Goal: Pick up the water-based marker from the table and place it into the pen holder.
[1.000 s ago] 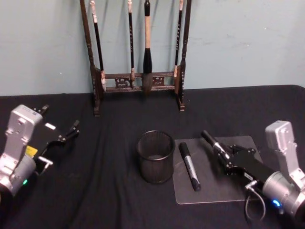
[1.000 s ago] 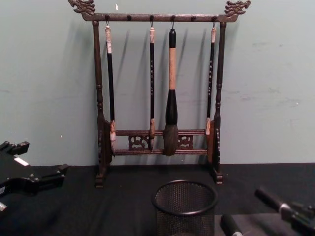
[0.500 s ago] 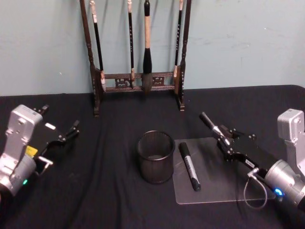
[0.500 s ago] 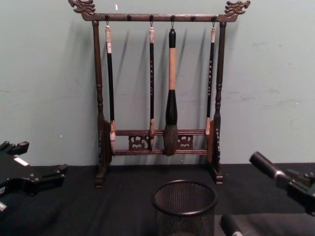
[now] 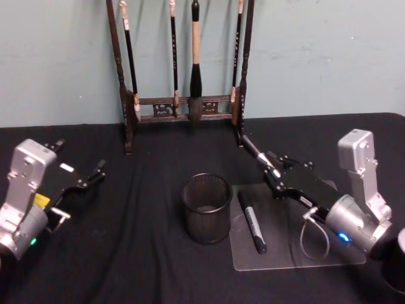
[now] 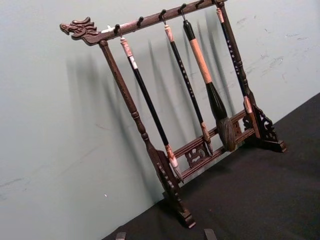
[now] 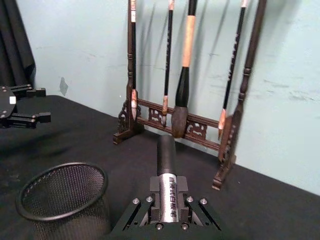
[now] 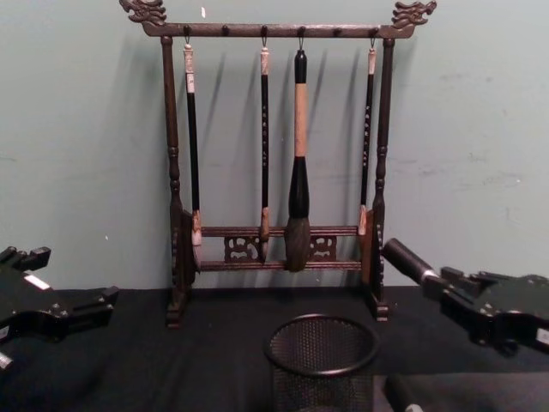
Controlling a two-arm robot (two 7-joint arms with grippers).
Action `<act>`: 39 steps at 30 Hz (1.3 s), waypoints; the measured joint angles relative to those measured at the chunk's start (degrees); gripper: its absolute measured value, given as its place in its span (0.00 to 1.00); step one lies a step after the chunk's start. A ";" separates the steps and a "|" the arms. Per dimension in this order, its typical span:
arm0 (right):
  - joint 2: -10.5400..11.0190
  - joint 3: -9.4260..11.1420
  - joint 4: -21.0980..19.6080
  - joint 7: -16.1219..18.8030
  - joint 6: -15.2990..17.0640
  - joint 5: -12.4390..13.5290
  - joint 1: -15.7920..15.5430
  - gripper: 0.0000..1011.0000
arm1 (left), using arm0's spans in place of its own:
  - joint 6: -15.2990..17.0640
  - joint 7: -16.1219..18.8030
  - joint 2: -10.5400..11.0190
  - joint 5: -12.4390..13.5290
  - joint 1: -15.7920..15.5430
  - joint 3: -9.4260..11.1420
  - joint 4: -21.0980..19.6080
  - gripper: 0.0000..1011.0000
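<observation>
Right of the pen holder (image 5: 205,223), right gripper (image 5: 273,173) pinches marker (image 5: 255,154) aloft, clear of its rim. Left gripper (image 5: 81,157) parked far left, fingers spread.

My right claw (image 5: 274,177) is higher now and nearer the pen holder (image 5: 207,209) than before. The marker (image 5: 255,154) it grips comes along, tip raised beside the holder.

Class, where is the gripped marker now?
Head view: the marker sits in the right gripper, raised right of the pen holder, pointing toward the brush rack.
</observation>
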 joint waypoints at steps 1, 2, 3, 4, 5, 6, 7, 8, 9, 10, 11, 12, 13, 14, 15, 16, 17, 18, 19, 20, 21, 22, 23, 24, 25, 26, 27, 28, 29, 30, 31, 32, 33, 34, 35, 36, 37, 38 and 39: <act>-0.11 -0.15 0.12 0.02 -0.10 -0.14 0.21 0.20 | 0.00 0.00 0.00 0.00 0.00 0.00 0.00 1.00; -0.22 -0.41 0.28 0.08 -0.25 -0.30 0.43 0.20 | 0.00 0.00 0.00 0.00 0.00 0.00 0.00 1.00; -0.32 -0.65 0.43 0.15 -0.38 -0.50 0.68 0.20 | 0.00 0.00 0.00 0.00 0.00 0.00 0.00 1.00; -0.52 -1.07 0.69 0.29 -0.64 -0.85 1.12 0.20 | 0.00 0.00 0.00 0.00 0.00 0.00 0.00 1.00; -0.61 -1.24 0.80 0.35 -0.77 -0.98 1.34 0.20 | 0.00 0.00 0.00 0.00 0.00 0.00 0.00 1.00; -0.74 -1.41 0.91 0.41 -0.86 -1.10 1.56 0.20 | 0.00 0.00 0.00 0.00 0.00 0.00 0.00 1.00; -1.01 -1.70 1.10 0.49 -1.03 -1.32 2.00 0.20 | 0.00 0.00 0.00 0.00 0.00 0.00 0.00 1.00; -1.15 -1.83 1.20 0.51 -1.11 -1.41 2.21 0.20 | 0.00 0.00 0.00 0.00 0.00 0.00 0.00 1.00; -1.44 -2.09 1.41 0.56 -1.33 -1.63 2.64 0.20 | 0.00 0.00 0.00 0.00 0.00 0.00 0.00 1.00; -1.60 -2.24 1.51 0.56 -1.43 -1.75 2.85 0.20 | 0.00 0.00 0.00 0.00 0.00 0.00 0.00 1.00; -1.77 -2.40 1.60 0.57 -1.53 -1.86 3.06 0.20 | 0.00 0.00 0.00 0.00 0.00 0.00 0.00 1.00; -1.94 -2.56 1.68 0.58 -1.61 -1.95 3.24 0.20 | 0.00 0.00 0.00 0.00 0.00 0.00 0.00 1.00; -2.27 -2.84 1.84 0.61 -1.70 -2.06 3.61 0.20 | 0.00 0.00 0.00 0.00 0.00 0.00 0.00 1.00; -2.44 -2.99 1.92 0.64 -1.73 -2.10 3.80 0.19 | 0.00 0.00 0.00 0.00 0.00 0.00 0.00 1.00; -2.62 -3.16 2.00 0.69 -1.75 -2.15 3.98 0.20 | 0.00 0.00 0.00 0.00 0.00 0.00 0.00 1.00; -2.97 -3.51 2.16 0.83 -1.84 -2.22 4.32 0.20 | 0.00 0.00 0.00 0.00 0.00 0.00 0.00 1.00; -2.97 -3.51 2.16 0.83 -1.84 -2.22 4.32 0.20 | 0.00 0.00 0.00 0.00 0.00 0.00 0.00 1.00; -3.31 -3.90 2.28 1.00 -2.00 -2.31 4.60 0.20 | 0.00 0.00 0.00 0.00 0.00 0.00 0.00 1.00; -3.48 -4.08 2.31 1.08 -2.10 -2.35 4.74 0.20 | 0.00 0.00 0.00 0.00 0.00 0.00 0.00 1.00; -3.89 -4.46 2.43 1.25 -2.28 -2.39 5.02 0.20 | 0.00 0.00 0.00 0.00 0.00 0.00 0.00 1.00; -4.06 -4.60 2.49 1.34 -2.35 -2.39 5.16 0.20 | 0.00 0.00 0.00 0.00 0.00 0.00 0.00 1.00; -4.45 -4.96 2.66 1.46 -2.50 -2.40 5.48 0.20 | 0.00 0.00 0.00 0.00 0.00 0.00 0.00 1.00; -4.65 -5.16 2.76 1.52 -2.57 -2.40 5.62 0.19 | 0.00 0.00 0.00 0.00 0.00 0.00 0.00 1.00; -4.84 -5.33 2.82 1.56 -2.62 -2.41 5.73 0.20 | 0.00 0.00 0.00 0.00 -0.01 0.00 0.00 1.00; -5.13 -5.62 2.93 1.63 -2.68 -2.41 5.90 0.20 | 0.00 0.00 0.00 0.00 0.00 0.00 0.00 1.00; -5.25 -5.78 2.99 1.66 -2.72 -2.42 5.99 0.19 | 0.00 0.00 0.00 0.00 0.00 0.00 0.00 1.00; -5.37 -5.92 3.03 1.70 -2.75 -2.44 6.07 0.20 | 0.00 0.00 0.00 0.00 0.00 0.00 0.00 1.00; -5.48 -6.07 3.06 1.75 -2.77 -2.45 6.13 0.20 | 0.00 0.00 0.00 0.00 0.00 0.00 0.00 1.00; -5.59 -6.21 3.11 1.79 -2.78 -2.47 6.19 0.20 | 0.00 0.00 0.00 0.00 0.00 0.00 0.00 1.00; -5.77 -6.45 3.15 1.85 -2.79 -2.47 6.28 0.20 | 0.00 0.00 0.00 0.00 0.00 0.00 0.00 1.00; -5.86 -6.57 3.16 1.88 -2.79 -2.47 6.32 0.20 | 0.00 0.00 0.00 0.00 0.00 0.00 0.00 1.00; -5.93 -6.68 3.16 1.91 -2.79 -2.47 6.34 0.20 | 0.00 0.00 0.00 0.00 0.00 0.00 0.00 1.00; -6.06 -6.85 3.16 1.96 -2.80 -2.47 6.36 0.20 | 0.00 0.00 0.00 0.00 0.00 0.00 0.00 1.00; -6.12 -6.95 3.16 2.00 -2.81 -2.47 6.38 0.20 | 0.00 0.00 0.00 0.00 0.00 0.00 0.00 1.00; -6.21 -7.12 3.16 2.04 -2.83 -2.47 6.40 0.20 | 0.00 0.00 0.00 0.00 0.00 0.00 0.00 1.00; -6.26 -7.21 3.16 2.06 -2.84 -2.46 6.40 0.20 | 0.00 0.00 0.00 0.00 0.00 0.00 0.00 1.00; -6.29 -7.31 3.16 2.08 -2.84 -2.46 6.41 0.20 | 0.00 0.00 0.00 0.00 0.00 0.00 0.00 1.00; -6.33 -7.39 3.16 2.09 -2.85 -2.45 6.43 0.20 | 0.00 0.00 0.00 0.00 0.00 0.00 0.00 1.00; -6.48 -7.56 3.21 2.16 -2.91 -2.41 6.53 0.20 | 0.00 0.00 0.00 0.00 0.00 0.00 0.00 1.00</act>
